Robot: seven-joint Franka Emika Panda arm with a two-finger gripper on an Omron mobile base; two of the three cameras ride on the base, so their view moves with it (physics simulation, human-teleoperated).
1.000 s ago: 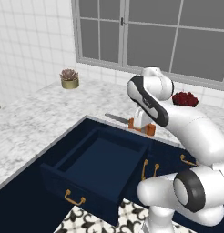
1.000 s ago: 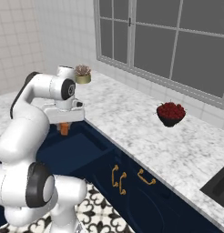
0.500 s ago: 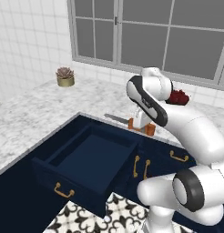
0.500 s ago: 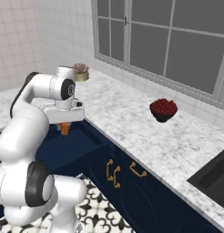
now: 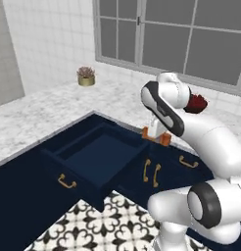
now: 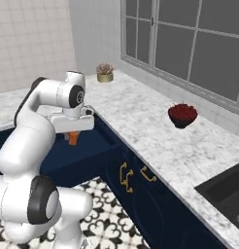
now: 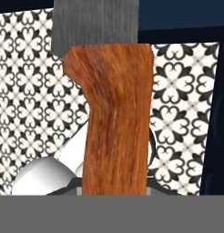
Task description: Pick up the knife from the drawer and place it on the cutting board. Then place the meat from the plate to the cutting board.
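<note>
the gripper [image 5: 156,133] grasps the knife [image 7: 116,113] by its wooden handle, a stiff, light tool likely best held there, its grey blade beyond; the open drawer [image 5: 95,157] lies below and beside.

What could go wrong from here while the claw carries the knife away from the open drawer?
1. The claw grips the knife by its wooden handle alone, the blade sticking out; it might twist or slip during a wide swing.
2. The drawer stands pulled out under the arm; a low sweep could clip its wall.
3. The bowl of berries sits on the counter; a careless pass might knock it.
</note>
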